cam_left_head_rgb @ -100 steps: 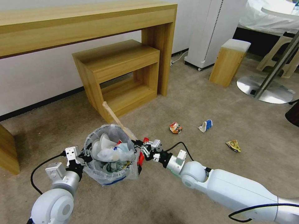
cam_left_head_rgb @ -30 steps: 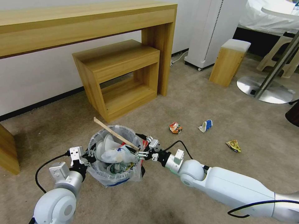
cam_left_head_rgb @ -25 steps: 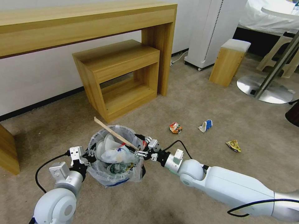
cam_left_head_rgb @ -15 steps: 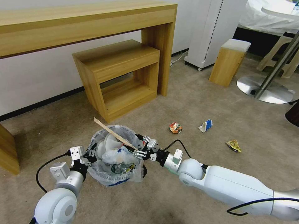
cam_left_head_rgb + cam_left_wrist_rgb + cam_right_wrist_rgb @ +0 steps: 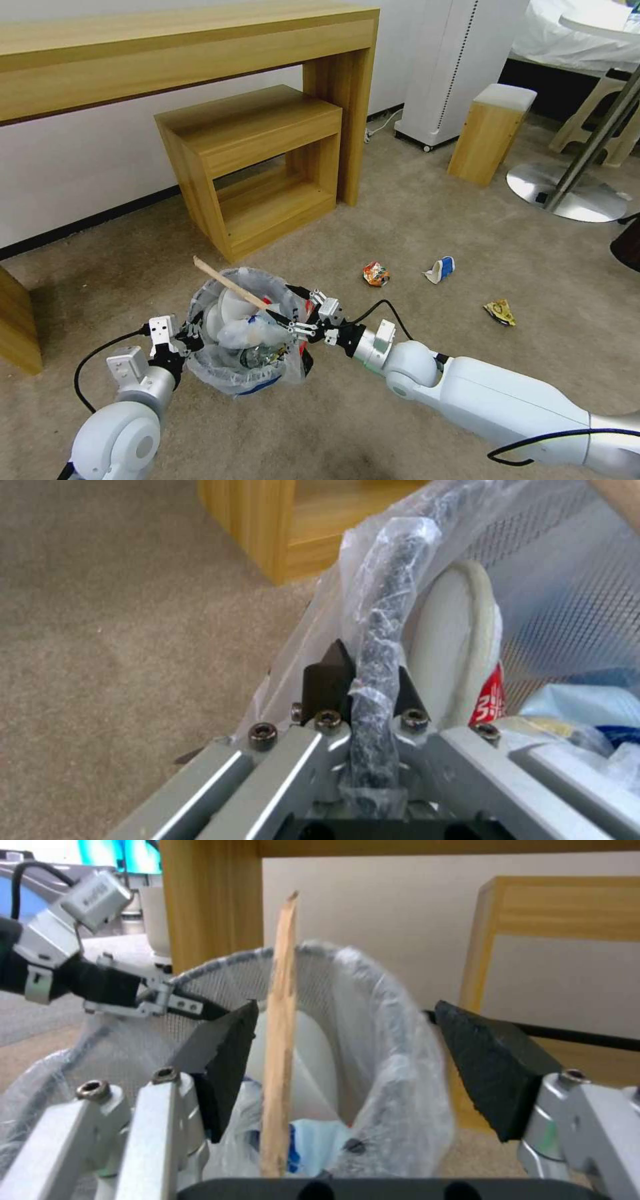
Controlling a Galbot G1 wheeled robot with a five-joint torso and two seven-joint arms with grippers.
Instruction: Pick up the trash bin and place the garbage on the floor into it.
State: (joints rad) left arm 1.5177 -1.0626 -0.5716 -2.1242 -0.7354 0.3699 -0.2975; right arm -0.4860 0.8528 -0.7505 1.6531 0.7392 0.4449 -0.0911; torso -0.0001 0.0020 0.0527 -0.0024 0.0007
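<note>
The trash bin [image 5: 243,340] is held up above the beige floor [image 5: 413,220], in front of the low wooden shelf unit [image 5: 257,167]. Its whitish plastic liner is folded over the rim. Inside the bin lie a white slipper [image 5: 230,310], pale blue crumpled material and a red wrapper.

A wooden stick [image 5: 230,285] rests across the bin, its upper end projecting past the rim on the shelf-unit side.

The left gripper [image 5: 190,331] is at the bin's rim on the robot's left. In the left wrist view its fingers [image 5: 328,680] are clamped on the bagged rim [image 5: 383,645], one pad outside and one inside.

The right gripper [image 5: 301,310] is at the opposite side of the bin. Its jaws stand apart; in the right wrist view the stick [image 5: 280,1040] lies between the pads, close to one pad [image 5: 223,1065] and well clear of the other.

Further from the bin, on the robot's right, three items lie on the floor: an orange packet [image 5: 376,273] nearest, a blue-white paper cup [image 5: 441,269] beyond it, and a yellow packet [image 5: 501,311] farthest out.
</note>
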